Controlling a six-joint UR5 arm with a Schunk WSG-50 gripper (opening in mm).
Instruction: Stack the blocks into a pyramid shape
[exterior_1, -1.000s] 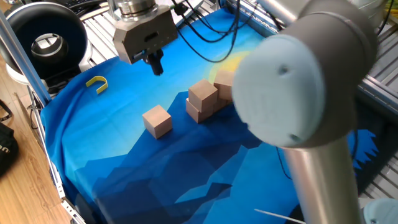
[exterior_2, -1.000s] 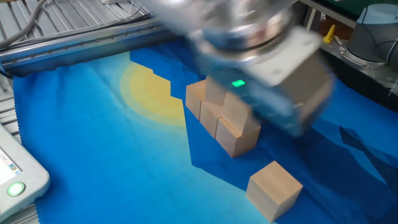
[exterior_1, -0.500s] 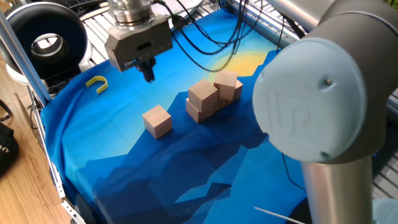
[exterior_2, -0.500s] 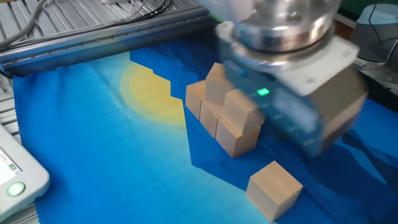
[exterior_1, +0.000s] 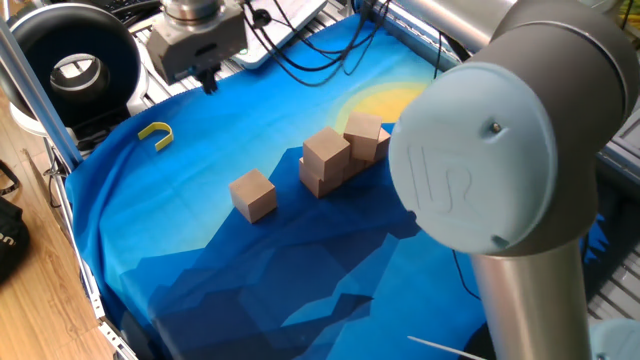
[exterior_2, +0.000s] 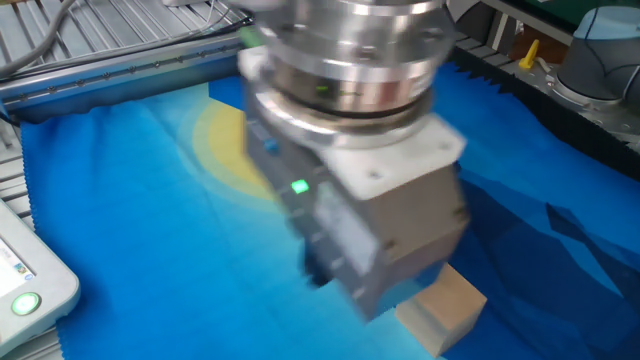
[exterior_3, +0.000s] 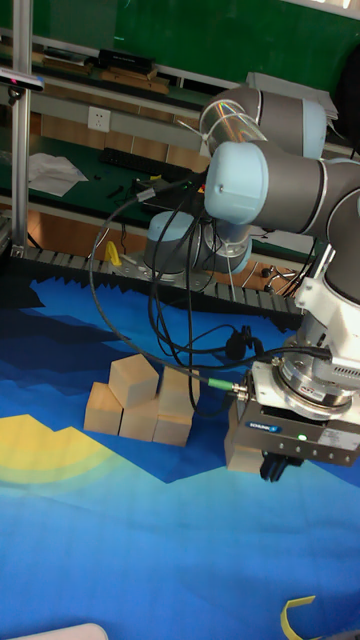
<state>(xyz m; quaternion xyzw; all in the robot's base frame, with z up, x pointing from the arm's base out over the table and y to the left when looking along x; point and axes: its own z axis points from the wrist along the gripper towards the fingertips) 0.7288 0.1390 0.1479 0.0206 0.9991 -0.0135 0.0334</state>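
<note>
Gripper: the gripper (exterior_1: 208, 82) hangs above the far left part of the blue cloth (exterior_1: 200, 270) in one fixed view, well apart from every block. Its short dark fingers (exterior_1: 210, 84) point down and look close together with nothing between them, though the gap is too small to read for certain. In the tall fixed view the gripper (exterior_3: 274, 467) shows the same dark fingers below a grey body with a green light.

Block cluster: a group of tan wooden cubes (exterior_1: 340, 155) sits near the middle of the cloth, right of the gripper. Bottom cubes stand side by side and touching, with two cubes (exterior_1: 325, 152) raised on top of them. The tall fixed view shows the cluster (exterior_3: 140, 405) as a low row with two cubes (exterior_3: 133, 380) on top, one slightly turned. The exact count in the cluster cannot be told.

Lone block: a single cube (exterior_1: 252, 193) rests on the cloth left of and nearer than the cluster, apart from it. In the other fixed view, part of it (exterior_2: 445, 310) peeks out under the blurred gripper body (exterior_2: 370, 200), which hides the cluster.

Yellow hook: a small yellow curved piece (exterior_1: 156, 134) lies on the far left of the cloth, below the gripper and clear of the blocks.

Arm: a large grey and pale blue joint (exterior_1: 480, 160) fills the right side of one fixed view.
</note>
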